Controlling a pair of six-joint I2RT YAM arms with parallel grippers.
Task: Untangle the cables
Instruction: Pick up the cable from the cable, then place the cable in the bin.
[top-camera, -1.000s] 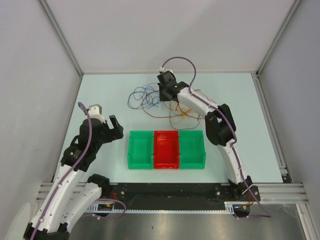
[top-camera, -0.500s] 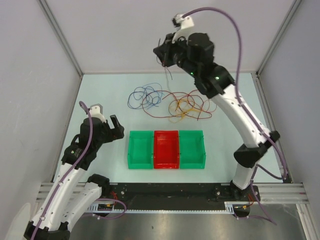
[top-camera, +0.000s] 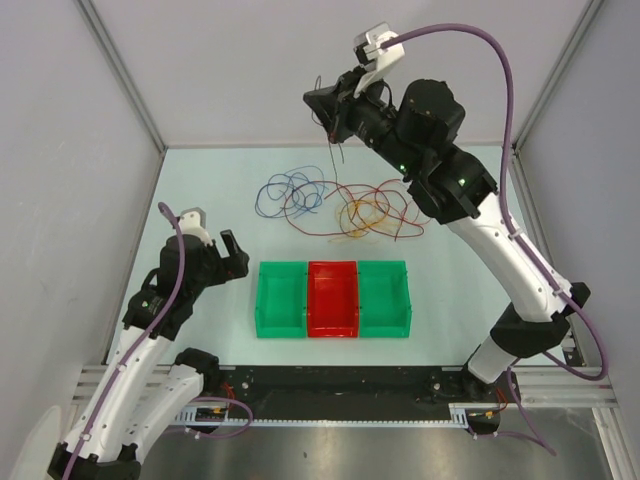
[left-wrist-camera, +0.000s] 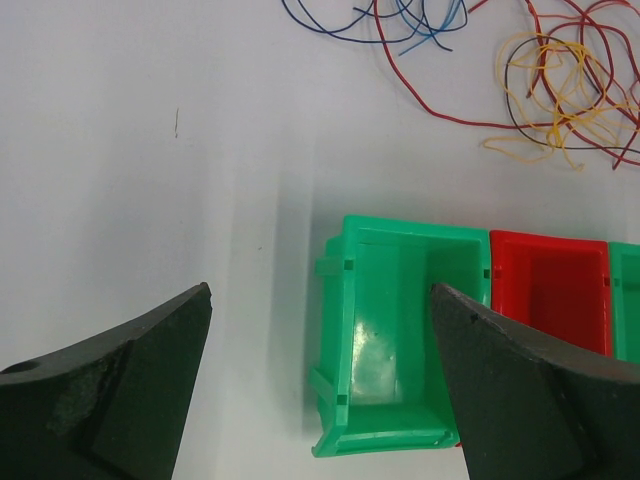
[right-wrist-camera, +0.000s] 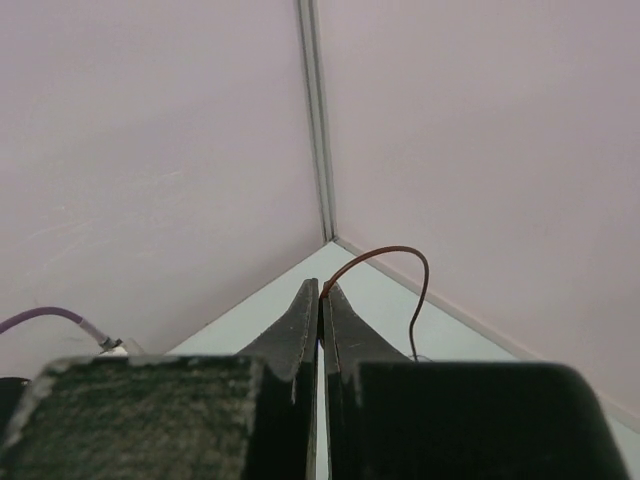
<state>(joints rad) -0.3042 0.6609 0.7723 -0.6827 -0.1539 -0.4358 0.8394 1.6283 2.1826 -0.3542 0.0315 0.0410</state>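
Observation:
The cables lie tangled on the far half of the table: blue loops (top-camera: 288, 190), red strands (top-camera: 322, 212) and a yellow-orange knot (top-camera: 364, 215). The left wrist view shows the same blue (left-wrist-camera: 400, 22), red (left-wrist-camera: 452, 104) and yellow-orange (left-wrist-camera: 552, 100) cables at its top edge. My right gripper (top-camera: 322, 106) is raised high above the tangle's back edge. It (right-wrist-camera: 320, 292) is shut on the end of a thin red-brown cable (right-wrist-camera: 400, 252), which hangs down (top-camera: 334, 150) toward the pile. My left gripper (top-camera: 232, 255) hovers wide open and holds nothing, left of the bins (left-wrist-camera: 320, 292).
Three bins stand in a row near the front: a green bin (top-camera: 281, 298), a red bin (top-camera: 333, 298) and another green bin (top-camera: 384, 297). The left green bin (left-wrist-camera: 400, 330) lies just beyond my left fingers. Walls enclose the table on three sides.
My right arm has risen from the tangle on the table to high above it, lifting one red-brown cable end. The left arm has stayed still.

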